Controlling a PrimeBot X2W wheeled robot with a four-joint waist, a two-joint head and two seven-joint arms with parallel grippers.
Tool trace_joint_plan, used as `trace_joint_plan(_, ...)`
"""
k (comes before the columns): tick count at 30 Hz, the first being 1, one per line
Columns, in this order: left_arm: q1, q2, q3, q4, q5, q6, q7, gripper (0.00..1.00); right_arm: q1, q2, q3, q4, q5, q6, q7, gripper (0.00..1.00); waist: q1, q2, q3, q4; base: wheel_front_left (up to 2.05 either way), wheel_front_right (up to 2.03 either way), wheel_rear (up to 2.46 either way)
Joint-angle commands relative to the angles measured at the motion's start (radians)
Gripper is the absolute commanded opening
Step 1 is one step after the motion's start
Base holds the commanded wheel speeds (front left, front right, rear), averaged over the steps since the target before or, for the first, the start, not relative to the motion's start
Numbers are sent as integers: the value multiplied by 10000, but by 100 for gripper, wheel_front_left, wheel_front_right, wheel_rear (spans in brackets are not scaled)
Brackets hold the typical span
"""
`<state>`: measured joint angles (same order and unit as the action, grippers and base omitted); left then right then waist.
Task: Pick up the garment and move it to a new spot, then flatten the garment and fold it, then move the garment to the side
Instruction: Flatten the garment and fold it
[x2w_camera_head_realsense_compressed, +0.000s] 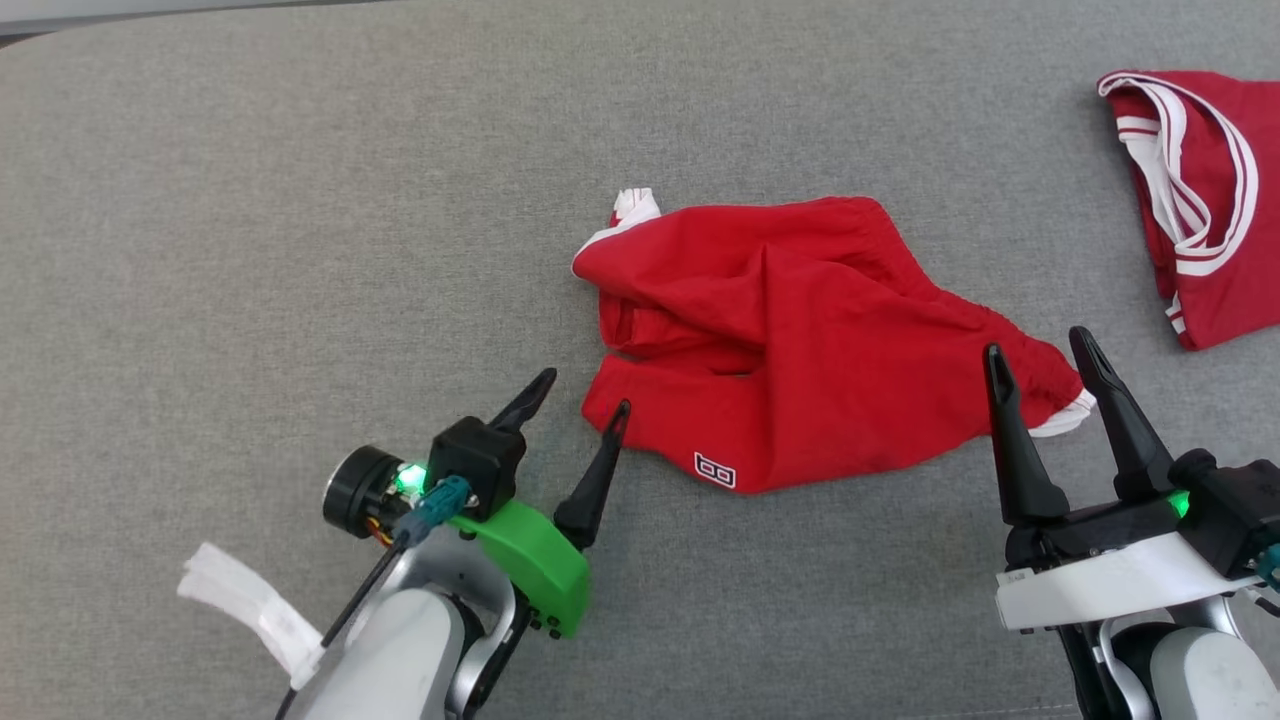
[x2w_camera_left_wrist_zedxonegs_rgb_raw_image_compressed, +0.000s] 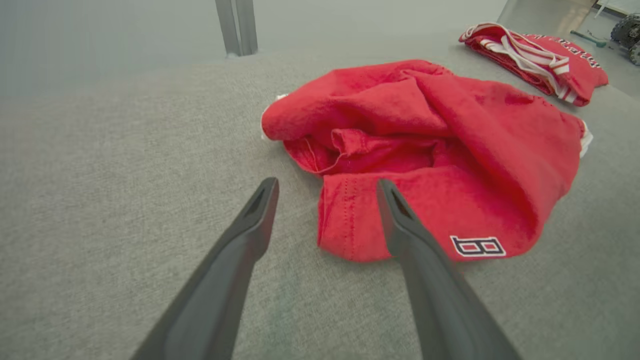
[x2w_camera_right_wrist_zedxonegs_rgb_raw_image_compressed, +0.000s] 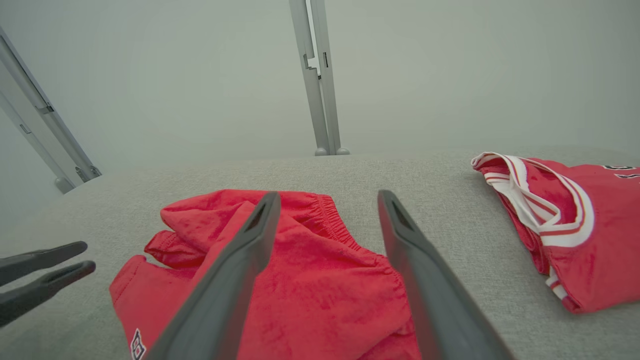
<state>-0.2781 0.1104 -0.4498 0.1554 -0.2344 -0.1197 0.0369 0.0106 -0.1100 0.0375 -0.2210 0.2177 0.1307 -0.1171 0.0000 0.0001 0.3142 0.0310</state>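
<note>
left gripper (x2w_camera_head_realsense_compressed: 587, 389): spread wide, nothing gripped, set just beside red shorts (x2w_camera_head_realsense_compressed: 800, 340) | right gripper (x2w_camera_head_realsense_compressed: 1035, 341): spread wide, empty, poised at opposite end | red shorts: crumpled mid grey surface (x2w_camera_head_realsense_compressed: 300, 200) | red-and-white jersey (x2w_camera_head_realsense_compressed: 1215, 200): laid well apart

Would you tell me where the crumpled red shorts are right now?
In the head view, the crumpled red shorts lie centrally on the grey surface, between the left claw and right claw.
</note>
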Motion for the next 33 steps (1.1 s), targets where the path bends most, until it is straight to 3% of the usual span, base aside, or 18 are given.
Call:
trace_joint_plan(1, -305, 68, -84, 204, -215, -41, 158, 100, -139, 6, -2, 62, 6, 1, -51, 100, 0, -1, 303, -275, 0, 0, 0)
trace_joint_plan(6, -801, 279, -622, 1007, -848, -104, 661, 100, -212, 49, 4, 198, 44, 1, -152, 100, 0, -1, 440, -473, 0, 0, 0)
trace_joint_plan(7, -921, 331, -809, 1055, -1056, -112, 675, 71, -219, 52, 4, 238, 51, 1, -167, 100, 0, -1, 446, -504, 0, 0, 0)
trace_joint_plan(8, -1019, 384, -944, 1049, -1195, -113, 682, 12, -231, 55, 4, 268, 53, 1, -176, 100, 0, -1, 446, -525, 0, 0, 0)
trace_joint_plan(9, -1059, 434, -1087, 1000, -1459, -111, 702, 0, -247, 63, 4, 295, 60, 1, -195, 100, 0, -1, 443, -546, 0, 0, 0)
trace_joint_plan(16, -917, 986, -1109, -63, -2139, -101, 374, 0, -216, 136, -111, 433, 110, 1, -272, 100, 0, -1, 337, -501, 0, 0, 0)
trace_joint_plan(25, -736, 1276, -495, -1998, -2410, 412, 409, 0, -357, 205, -137, 508, 227, 1, -334, 100, 0, -1, 371, -496, 0, 0, 0)
trace_joint_plan(33, -1970, 1059, -8, -1506, -2509, 629, 343, 0, -692, 293, -92, 500, 236, 1, -446, 100, 0, -1, 903, -1045, 0, 0, 0)
